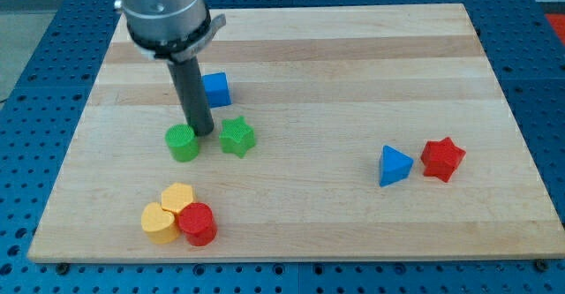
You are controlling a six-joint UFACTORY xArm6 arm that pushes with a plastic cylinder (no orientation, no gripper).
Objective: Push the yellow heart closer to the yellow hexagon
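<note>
The yellow heart point(159, 222) lies near the board's bottom left, touching the yellow hexagon point(177, 197) just above and to its right. A red cylinder point(198, 223) touches both on their right. My tip point(202, 131) stands well above this cluster, between a green cylinder point(183, 142) on its left and a green star point(237, 137) on its right, close to the green cylinder.
A blue cube point(216, 89) sits just right of the rod, above the green star. A blue triangular block point(394, 165) and a red star point(441, 159) lie together at the view's right. The wooden board point(353, 56) ends near the yellow blocks at the bottom left.
</note>
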